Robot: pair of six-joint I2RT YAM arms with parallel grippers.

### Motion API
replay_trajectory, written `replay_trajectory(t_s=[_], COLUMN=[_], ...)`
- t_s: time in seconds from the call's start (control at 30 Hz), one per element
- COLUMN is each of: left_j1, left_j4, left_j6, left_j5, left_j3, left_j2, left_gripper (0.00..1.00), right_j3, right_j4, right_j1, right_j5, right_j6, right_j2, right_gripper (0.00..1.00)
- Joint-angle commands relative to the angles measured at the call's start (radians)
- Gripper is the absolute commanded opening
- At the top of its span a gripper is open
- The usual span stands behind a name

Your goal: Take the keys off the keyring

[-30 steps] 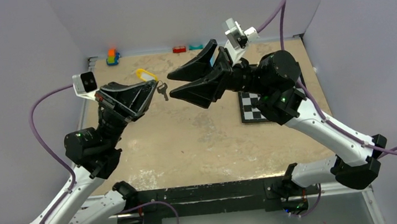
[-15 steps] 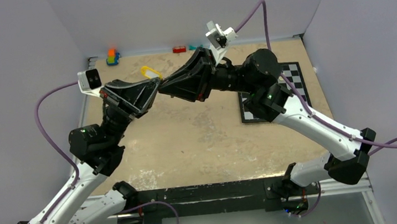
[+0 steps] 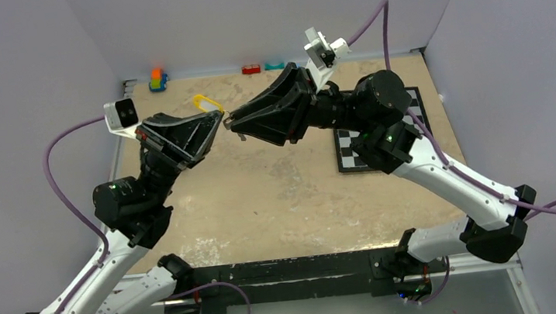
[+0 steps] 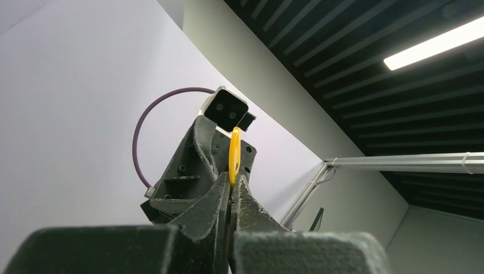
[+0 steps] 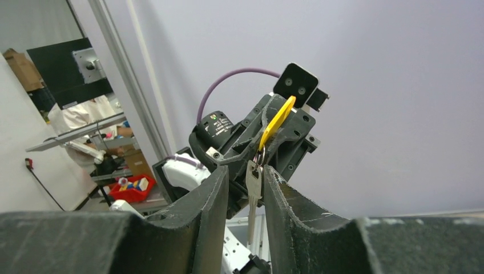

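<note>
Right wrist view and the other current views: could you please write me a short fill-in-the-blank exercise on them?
1. The silver key hangs ___ the fingers of the right gripper.
2. The left gripper is shut on a ___ tag.
3. The cable looping beside the left arm is ___ in colour.

Missing words: between; yellow; purple.

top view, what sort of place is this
Most likely a robotics lab test cell: a worn tabletop boxed in by plain grey walls, a checkerboard calibration mat lying on it, and toy blocks at the far edge.
</note>
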Motion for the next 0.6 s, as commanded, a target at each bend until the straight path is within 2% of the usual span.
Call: replay_trajectory(t_s=[0.0, 0.57], left_j1=[-0.006, -0.009], left_j4=[0.045, 0.039], left_j6=[0.013, 0.025], left_j5=[0.002, 0.006], left_j3=[0.030, 0.026], left_j2=[-0.003, -0.003], left_gripper=[0.00, 0.00], right_j3=[0.003, 0.036], right_j4=[0.049, 0.051], right_j1=[0.002, 0.002], right_j5=[0.011, 0.004], right_j6=[0.004, 0.020], right_j2=[-0.016, 0.021], right_gripper=[0.32, 0.25])
